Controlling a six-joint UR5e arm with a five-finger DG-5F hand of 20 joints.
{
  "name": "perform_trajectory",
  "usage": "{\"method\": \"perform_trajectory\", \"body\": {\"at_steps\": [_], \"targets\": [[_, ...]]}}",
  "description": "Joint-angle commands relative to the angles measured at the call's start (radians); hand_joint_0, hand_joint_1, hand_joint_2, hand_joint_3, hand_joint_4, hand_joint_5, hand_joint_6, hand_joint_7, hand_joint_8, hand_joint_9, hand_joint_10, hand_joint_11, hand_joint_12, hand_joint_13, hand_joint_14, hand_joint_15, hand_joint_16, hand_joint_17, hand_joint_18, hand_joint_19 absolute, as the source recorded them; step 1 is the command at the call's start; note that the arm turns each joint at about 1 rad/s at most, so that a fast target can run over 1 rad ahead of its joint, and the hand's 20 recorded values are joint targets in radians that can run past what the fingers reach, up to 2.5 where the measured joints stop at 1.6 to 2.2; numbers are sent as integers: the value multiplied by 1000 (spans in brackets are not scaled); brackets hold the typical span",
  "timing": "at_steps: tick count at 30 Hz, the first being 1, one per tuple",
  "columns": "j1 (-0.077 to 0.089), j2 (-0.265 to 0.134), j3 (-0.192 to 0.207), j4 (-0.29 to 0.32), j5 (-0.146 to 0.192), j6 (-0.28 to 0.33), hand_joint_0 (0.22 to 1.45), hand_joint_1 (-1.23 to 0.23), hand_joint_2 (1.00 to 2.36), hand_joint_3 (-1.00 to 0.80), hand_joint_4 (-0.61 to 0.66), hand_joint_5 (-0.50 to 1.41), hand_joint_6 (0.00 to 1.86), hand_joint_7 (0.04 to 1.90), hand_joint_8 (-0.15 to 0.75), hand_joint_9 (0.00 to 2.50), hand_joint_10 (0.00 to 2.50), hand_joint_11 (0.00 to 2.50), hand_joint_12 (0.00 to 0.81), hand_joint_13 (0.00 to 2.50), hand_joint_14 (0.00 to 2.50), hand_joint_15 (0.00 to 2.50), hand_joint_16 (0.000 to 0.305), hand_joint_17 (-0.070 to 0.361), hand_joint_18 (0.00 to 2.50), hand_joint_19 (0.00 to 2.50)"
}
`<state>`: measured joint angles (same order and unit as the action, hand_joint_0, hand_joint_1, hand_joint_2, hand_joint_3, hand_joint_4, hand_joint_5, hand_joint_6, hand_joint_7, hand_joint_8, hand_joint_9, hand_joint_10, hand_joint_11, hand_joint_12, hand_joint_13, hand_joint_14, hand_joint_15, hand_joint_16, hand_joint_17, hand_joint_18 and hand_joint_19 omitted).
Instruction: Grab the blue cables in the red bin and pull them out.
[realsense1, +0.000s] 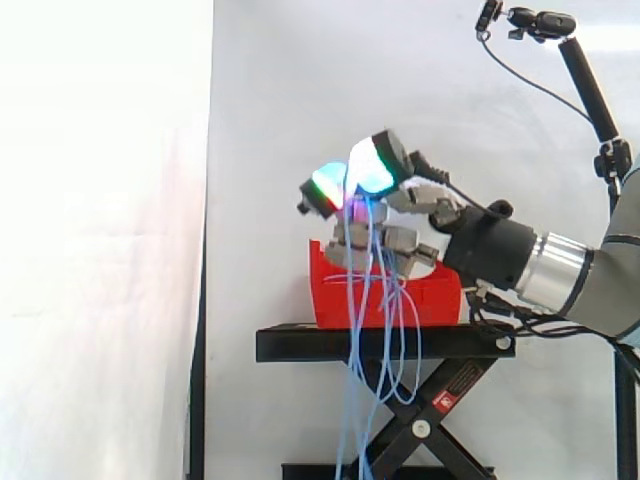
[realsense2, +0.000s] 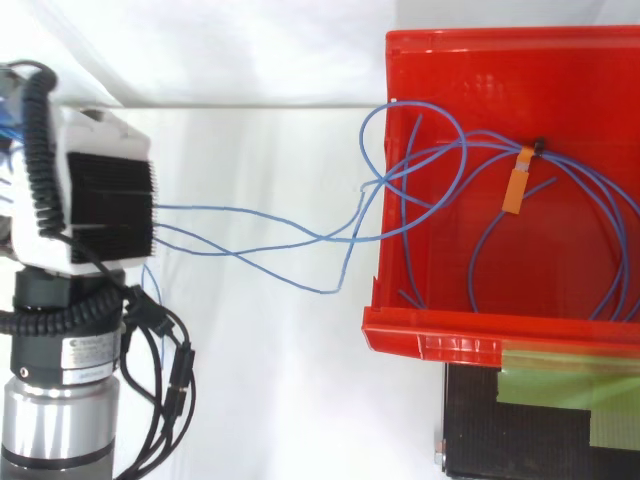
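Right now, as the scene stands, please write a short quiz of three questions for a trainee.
1. True or false: the blue cables lie wholly outside the red bin.
2. Which colour is the tag on the cable bundle? A green, B orange, C white.
3. Fill in: in the side view, the fingertips of the hand, which pinch the cables, are ___ the bin's rim.
Key: 1 false, loops lie inside; 2 B; 3 above.

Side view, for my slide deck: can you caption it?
Robot hand pinches blue cables above the red bin, strands trailing down past the black stand.
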<state>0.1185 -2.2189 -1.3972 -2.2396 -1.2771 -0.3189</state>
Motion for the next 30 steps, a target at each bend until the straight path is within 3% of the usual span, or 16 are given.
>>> {"method": "perform_trajectory", "body": {"at_steps": [1, 5, 10, 13, 16, 18, 19, 22, 26, 30], "targets": [[16, -1, 0, -405, 45, 1, 801, -1008, 1000, -1000, 233, 985, 261, 772, 307, 1511, 9, 1977, 295, 1113, 2500, 514, 40, 90, 1114, 1527], [29, -1, 0, -517, 68, 2, 802, -1007, 1000, -1000, 234, 986, 258, 773, 313, 1510, 7, 1977, 296, 1113, 2500, 526, 40, 90, 1115, 1528], [49, -1, 0, -741, 65, 1, 801, -1008, 1000, -1000, 240, 986, 257, 773, 314, 1510, 6, 1977, 297, 1114, 2500, 521, 40, 90, 1115, 1528], [56, 1, 0, -822, 61, -6, 802, -1007, 1000, -1000, 242, 986, 257, 772, 321, 1507, 7, 1974, 296, 1112, 2500, 520, 40, 90, 1112, 1534], [66, -1, 0, -923, 51, -32, 801, -1007, 1000, -1000, 242, 986, 255, 774, 312, 1507, 7, 1974, 297, 1113, 2500, 522, 40, 90, 1114, 1527], [67, -1, 0, -950, 48, -42, 801, -1007, 1000, -1000, 241, 987, 252, 776, 319, 1508, 7, 1970, 294, 1112, 2500, 512, 40, 91, 1115, 1524], [73, -1, 0, -1008, 41, -85, 801, -1007, 1000, -1000, 241, 987, 252, 776, 319, 1508, 6, 1975, 296, 1112, 2500, 519, 40, 89, 1114, 1526], [76, -1, 0, -1054, 30, -128, 799, -1007, 1000, -1000, 243, 988, 251, 777, 322, 1507, 8, 1972, 295, 1112, 2500, 520, 40, 90, 1113, 1517], [84, -1, 0, -1109, -14, -239, 799, -1004, 1000, -1000, 242, 989, 249, 779, 320, 1510, 7, 1959, 293, 1111, 2500, 516, 40, 90, 1112, 1518], [86, 1, 0, -1123, -36, -271, 798, -1003, 1000, -1000, 240, 988, 249, 777, 323, 1513, 8, 1962, 296, 1112, 2500, 514, 40, 90, 1108, 1507]]}}
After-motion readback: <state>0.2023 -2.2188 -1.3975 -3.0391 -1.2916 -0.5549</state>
